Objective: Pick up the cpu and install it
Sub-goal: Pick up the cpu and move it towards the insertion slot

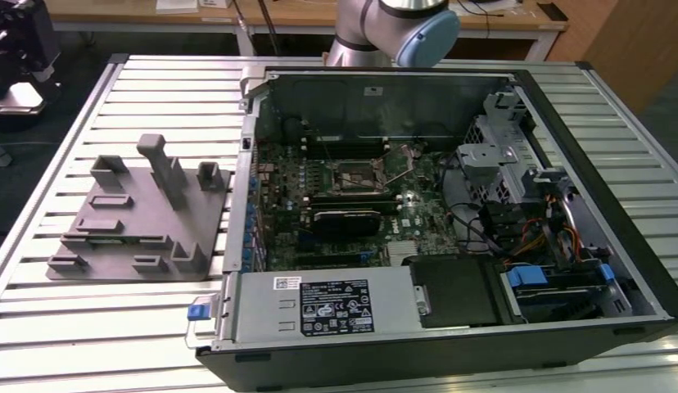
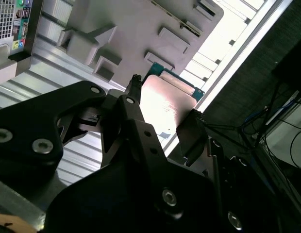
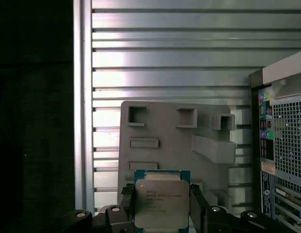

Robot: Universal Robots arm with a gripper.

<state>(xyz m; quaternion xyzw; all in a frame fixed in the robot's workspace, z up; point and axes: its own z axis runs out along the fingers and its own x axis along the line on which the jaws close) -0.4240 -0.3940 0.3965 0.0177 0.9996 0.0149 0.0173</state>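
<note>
First wrist view: the small flat square cpu (image 3: 161,201), silvery metal top with a green rim, sits clamped between the fingers of the black hand (image 3: 162,213), clear of the grey plastic fixture with posts (image 3: 165,131) on the slatted metal table (image 3: 165,58). Pick-up looks done. The motherboard socket (image 1: 354,173) in the open black computer case (image 1: 601,164) appears empty, so installing is left.
</note>
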